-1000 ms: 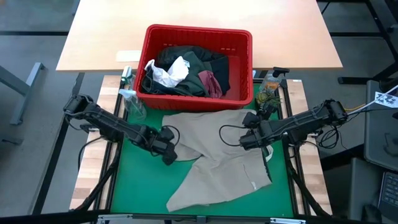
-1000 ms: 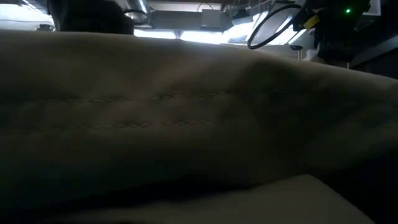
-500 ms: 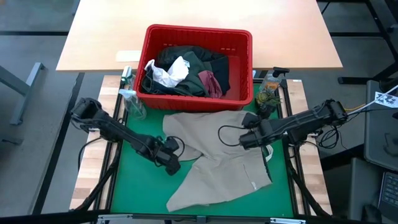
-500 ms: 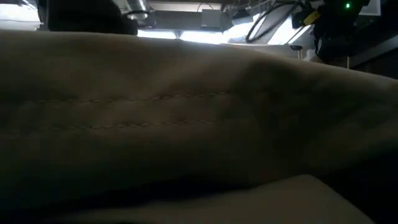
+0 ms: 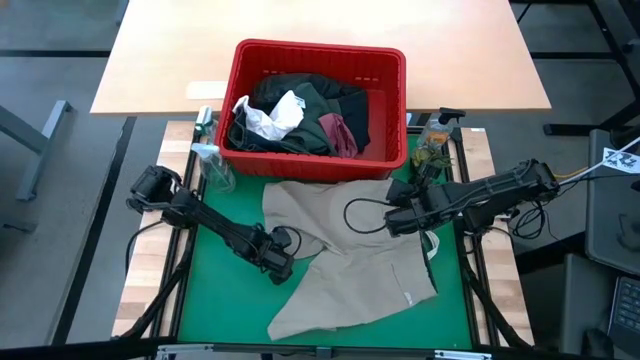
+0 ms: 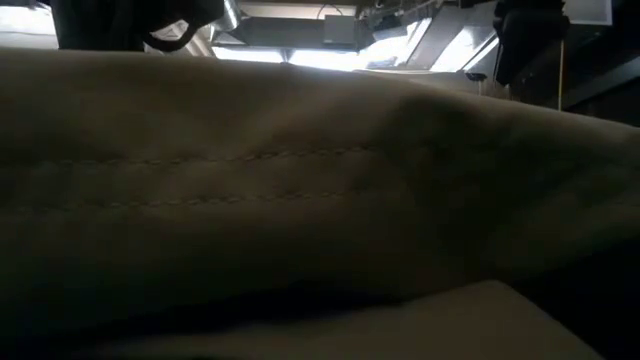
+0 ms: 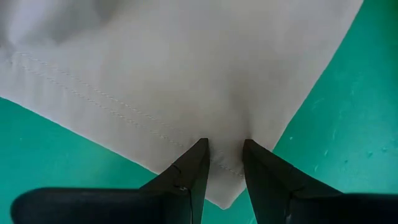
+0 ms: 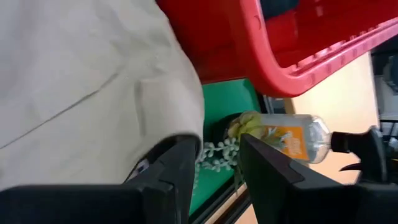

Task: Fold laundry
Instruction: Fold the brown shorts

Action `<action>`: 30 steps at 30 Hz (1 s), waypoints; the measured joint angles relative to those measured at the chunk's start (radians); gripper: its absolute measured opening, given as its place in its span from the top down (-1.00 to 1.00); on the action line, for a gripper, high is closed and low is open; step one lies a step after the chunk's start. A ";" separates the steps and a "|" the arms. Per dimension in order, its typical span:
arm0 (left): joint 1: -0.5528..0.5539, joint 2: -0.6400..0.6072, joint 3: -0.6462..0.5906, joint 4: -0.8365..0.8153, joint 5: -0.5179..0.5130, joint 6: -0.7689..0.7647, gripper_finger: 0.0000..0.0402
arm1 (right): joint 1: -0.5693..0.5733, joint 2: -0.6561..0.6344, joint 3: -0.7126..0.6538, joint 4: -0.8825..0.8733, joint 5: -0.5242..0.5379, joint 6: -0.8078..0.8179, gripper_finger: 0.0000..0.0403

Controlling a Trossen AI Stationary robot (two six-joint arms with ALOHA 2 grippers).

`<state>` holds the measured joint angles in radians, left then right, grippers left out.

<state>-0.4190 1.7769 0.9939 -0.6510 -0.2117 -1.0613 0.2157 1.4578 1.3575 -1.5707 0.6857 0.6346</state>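
While the tan cotton garment (image 5: 345, 255) lay spread on the green mat of the table (image 5: 215, 300), just in front of the red slatted plastic basket (image 5: 318, 60) of remaining clothes, I judged I was in the flattening step before the first fold. My left pincer (image 5: 278, 268) sat at the cloth's left edge; the left wrist view showed its fingers (image 7: 189, 177) parted over a stitched hem corner, not yet pinching it. My right pincer (image 5: 397, 222) hung over the garment's right side by the clear plastic bottle (image 8: 283, 135); its wrist view showed the fingers parted with nothing between them. Next, I reckoned, the right needed an edge to grip. From the low view I got cloth filling most of the frame.
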 joint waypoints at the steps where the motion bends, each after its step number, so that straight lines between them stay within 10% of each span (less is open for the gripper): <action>1: -0.002 0.002 0.000 0.000 0.001 0.001 0.52 | 0.000 0.000 0.001 0.000 -0.008 -0.011 0.36; 16: -0.062 -0.023 -0.003 -0.045 0.132 0.001 0.52 | 0.000 -0.010 -0.038 0.186 -0.057 -0.078 0.36; 30: -0.091 -0.023 -0.004 -0.060 0.137 0.000 0.57 | -0.052 -0.010 -0.454 0.747 -0.174 -0.145 0.36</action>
<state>-0.5096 1.7535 0.9897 -0.7109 -0.0743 -1.0611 0.1640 1.4483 0.9034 -0.8235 0.5114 0.4893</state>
